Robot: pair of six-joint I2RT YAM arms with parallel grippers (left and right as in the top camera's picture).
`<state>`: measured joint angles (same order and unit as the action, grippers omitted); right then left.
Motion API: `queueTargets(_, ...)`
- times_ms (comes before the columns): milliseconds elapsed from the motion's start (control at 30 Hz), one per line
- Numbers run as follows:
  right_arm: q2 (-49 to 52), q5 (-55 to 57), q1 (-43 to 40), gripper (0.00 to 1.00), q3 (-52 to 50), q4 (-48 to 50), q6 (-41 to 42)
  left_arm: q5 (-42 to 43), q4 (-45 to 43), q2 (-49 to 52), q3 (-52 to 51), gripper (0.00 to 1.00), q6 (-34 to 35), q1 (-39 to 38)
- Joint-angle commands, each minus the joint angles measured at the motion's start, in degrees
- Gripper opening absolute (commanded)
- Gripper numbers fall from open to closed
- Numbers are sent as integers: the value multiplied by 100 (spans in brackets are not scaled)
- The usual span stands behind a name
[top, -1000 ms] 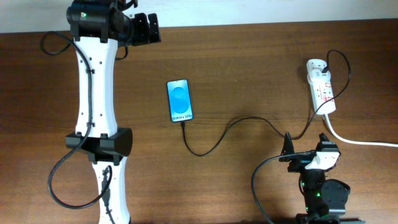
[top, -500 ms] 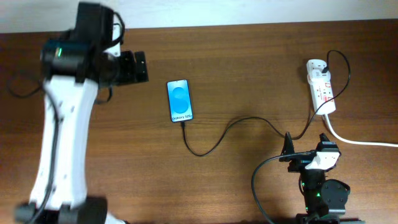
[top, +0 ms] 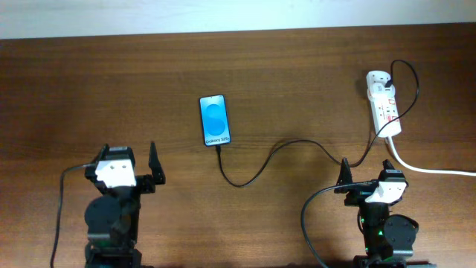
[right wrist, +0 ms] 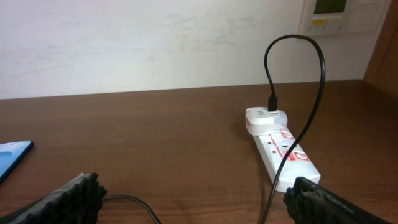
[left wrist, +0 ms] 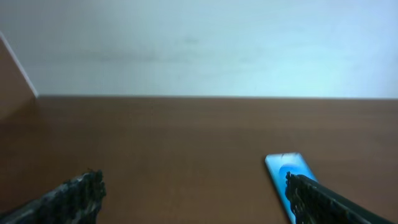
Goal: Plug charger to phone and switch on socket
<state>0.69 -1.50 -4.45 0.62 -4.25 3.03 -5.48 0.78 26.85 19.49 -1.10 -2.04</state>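
Note:
The phone (top: 215, 120) lies flat at mid table, its blue screen lit; it also shows in the left wrist view (left wrist: 281, 175) and at the left edge of the right wrist view (right wrist: 12, 155). The black charger cable (top: 268, 158) runs from the phone's near end across to the white socket strip (top: 384, 107) at the far right, where its plug sits in the strip (right wrist: 272, 107). My left gripper (top: 126, 165) is open and empty at the front left. My right gripper (top: 366, 173) is open and empty at the front right, near the cable.
The strip's thick white cord (top: 431, 170) runs off the right edge. A white wall stands behind the table's far edge (left wrist: 199, 96).
My left arm has pulled back from its far reach beside the phone to the front left of the table. The right arm, phone and cable have not moved.

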Motion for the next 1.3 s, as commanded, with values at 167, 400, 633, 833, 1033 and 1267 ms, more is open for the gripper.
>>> queueTargets(167,-48,7,31,98,-31,-28,46,271,-378,-1397,-1467,99,-376,238)
queueTargets(400,-48,7,31,98,-31,-28,46,87,308,-2308,-1902,99,-376,240)
queueTargets(633,-48,7,31,98,-31,-28,46,181,365,-2660,-1902,99,-372,275)
queueTargets(833,-48,7,31,98,-31,-28,46,181,367,-2656,-1899,99,-374,275)
queueTargets(1033,-48,7,31,98,-31,-28,46,181,365,-2656,-1899,99,-374,275)
queueTargets(1267,-48,7,31,98,-31,-28,46,181,367,-2656,-1899,99,-374,275)
